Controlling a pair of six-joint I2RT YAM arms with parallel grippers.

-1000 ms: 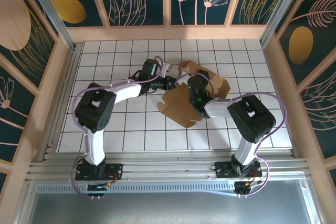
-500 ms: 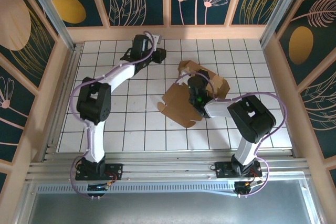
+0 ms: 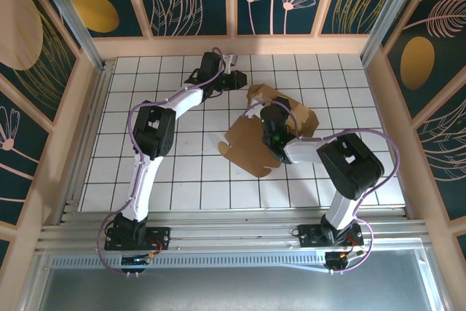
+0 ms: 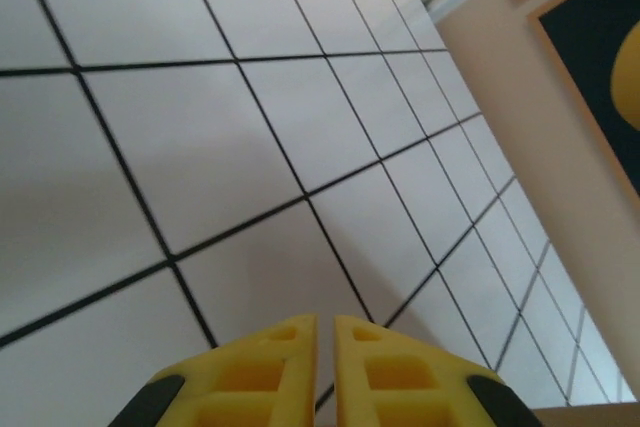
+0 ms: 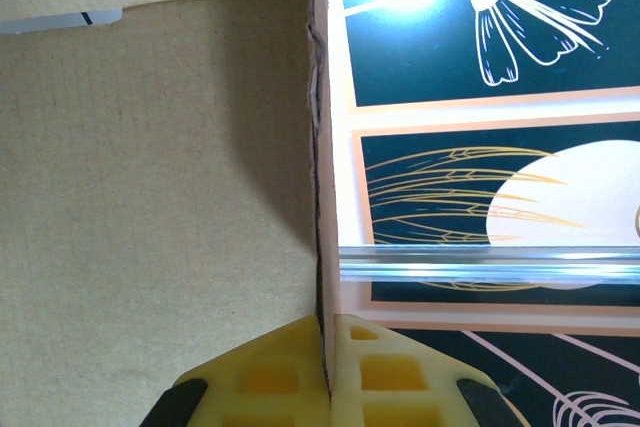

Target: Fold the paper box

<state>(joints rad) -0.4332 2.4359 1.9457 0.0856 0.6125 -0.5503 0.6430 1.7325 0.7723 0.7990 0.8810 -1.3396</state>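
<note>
Box [image 3: 247, 147] sits a bit right of centre on the table [image 3: 182, 180], half folded, with a flat flap spread toward the near left. Right jaws are pinched tight on a panel edge, I'd guess to keep that wall upright. Left jaws, closed with nothing in them, hang over tiles by the far edge, with plenty of room to swing in.

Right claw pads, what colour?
Yellow pads, clearest in the right wrist view, shut on the paper box edge.
</note>
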